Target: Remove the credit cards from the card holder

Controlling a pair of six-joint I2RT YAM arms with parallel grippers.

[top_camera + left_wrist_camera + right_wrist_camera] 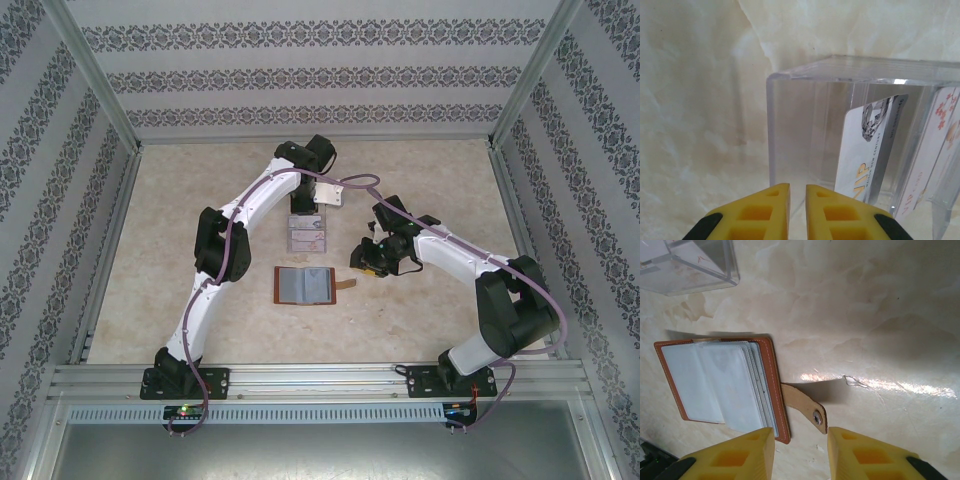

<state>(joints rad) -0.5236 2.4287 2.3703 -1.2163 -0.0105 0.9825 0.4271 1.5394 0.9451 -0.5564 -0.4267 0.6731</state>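
Nearby, a clear tray (850, 75) holds cards (872, 145). The brown card holder (725, 382) lies open and flat. The left gripper (797, 200) is almost closed and empty; the right gripper (800, 445) is open and empty.

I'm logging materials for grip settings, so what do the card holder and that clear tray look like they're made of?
Card holder: apparently leather, reddish-brown and matte, with stitched edges and a snap tab; its pockets look like frosted plastic. Clear tray: rigid glossy transparent plastic, probably acrylic, judging by its thick see-through walls.
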